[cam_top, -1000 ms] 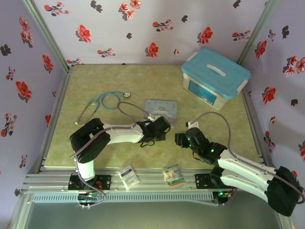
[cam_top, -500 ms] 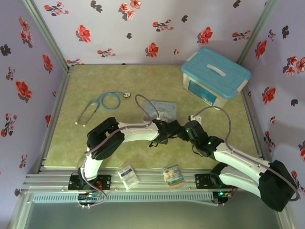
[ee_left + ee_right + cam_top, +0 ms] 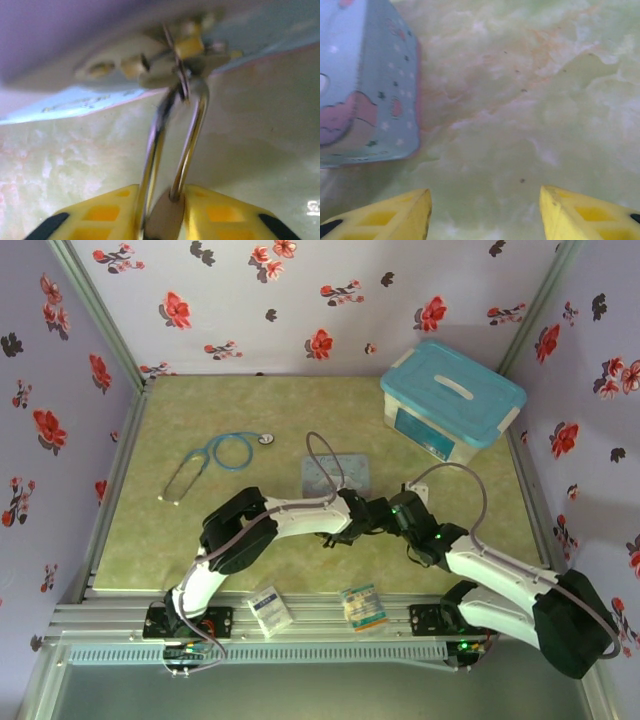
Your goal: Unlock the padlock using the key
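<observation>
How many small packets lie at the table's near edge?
2: one packet beside the left arm's base, the other right of it. None looks hidden.

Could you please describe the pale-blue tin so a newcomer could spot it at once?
On the green table, look near the middle: there lies the tin. It is flat, squarish, with pastel cartoons, unlike the looped stethoscope to its left and the bigger teal-lidded box at back right.

Left fingers (image 3: 110, 212) seemingly pinched, right fingers (image 3: 390, 215) apart
</observation>
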Tool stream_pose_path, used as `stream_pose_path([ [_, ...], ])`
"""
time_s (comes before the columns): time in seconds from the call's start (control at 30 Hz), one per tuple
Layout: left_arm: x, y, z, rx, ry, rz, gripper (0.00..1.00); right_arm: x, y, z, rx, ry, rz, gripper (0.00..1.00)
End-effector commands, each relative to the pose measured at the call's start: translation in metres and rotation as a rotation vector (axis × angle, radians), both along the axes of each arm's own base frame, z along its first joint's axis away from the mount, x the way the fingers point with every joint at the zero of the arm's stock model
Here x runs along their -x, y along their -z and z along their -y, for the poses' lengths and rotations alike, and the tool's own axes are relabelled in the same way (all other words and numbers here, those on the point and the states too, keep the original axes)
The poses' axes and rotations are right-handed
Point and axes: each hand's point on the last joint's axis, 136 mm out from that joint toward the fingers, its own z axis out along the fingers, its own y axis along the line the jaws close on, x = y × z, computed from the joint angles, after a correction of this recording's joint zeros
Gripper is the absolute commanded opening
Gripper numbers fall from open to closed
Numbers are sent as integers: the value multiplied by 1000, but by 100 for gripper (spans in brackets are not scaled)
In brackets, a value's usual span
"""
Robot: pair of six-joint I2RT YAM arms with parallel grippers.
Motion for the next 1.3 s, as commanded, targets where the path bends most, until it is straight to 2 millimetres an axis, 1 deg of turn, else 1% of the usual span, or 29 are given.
stream_pose_path([
  [0.0, 14, -2, 2, -26, 29, 8, 31, -15, -27, -4, -74, 32, 80, 59],
  [0.1, 16, -6, 9, 26, 32, 8, 34, -21, -29, -2, -84, 40, 77, 58],
  [0.17, 17, -6, 14, 51, 37, 2, 32, -24, -29, -2, -91, 40, 67, 58],
  [0.2, 18, -7, 19, 78, 46, 11, 29, -25, -28, -2, -92, 40, 64, 58],
  [0.3, 21, -6, 24, 82, 59, 4, 29, -26, -28, -4, -103, 32, 62, 58],
  [0.4, 21, -4, 24, 63, 62, 8, 31, -25, -27, -5, -116, 30, 62, 58],
  [0.47, 20, -9, 27, 91, 68, 17, 36, -26, -29, -6, -126, 28, 67, 58],
  [0.53, 19, -21, 34, 146, 80, 28, 43, -24, -31, -6, -124, 12, 65, 58],
  [0.6, 19, -40, 45, 234, 103, 40, 50, -22, -32, -4, -119, -1, 59, 59],
  [0.7, 20, -73, 53, 391, 119, 67, 57, -18, -31, -2, -132, -20, 34, 62],
  [0.73, 20, -81, 53, 434, 120, 73, 58, -17, -31, -1, -135, -22, 30, 63],
  [0.8, 18, -96, 49, 506, 117, 80, 58, -14, -28, -2, -142, -35, 9, 66],
  [0.83, 18, -101, 45, 524, 116, 88, 58, -12, -27, -3, -145, -47, -6, 69],
  [0.87, 17, -105, 39, 540, 114, 94, 59, -9, -23, -6, -149, -59, -32, 81],
  [0.93, 15, -109, 29, 583, 115, 111, 70, -2, -19, -15, -174, -96, -88, 88],
  [1.0, 14, -111, 17, 653, 132, 128, 78, 4, -16, -23, -214, -103, -123, 99],
  [1.03, 13, -110, 11, 681, 128, 131, 83, 7, -16, -28, -225, -101, -127, 99],
  [1.13, 2, -113, -6, 828, 76, 117, 97, 18, -17, -47, -194, -128, -117, 99],
  [1.17, -2, -111, -13, 876, 47, 114, 100, 21, -16, -54, -173, -143, -122, 99],
  [1.27, -13, -110, -31, 957, -22, 149, 100, 26, -9, -74, -136, -174, -153, 98],
])
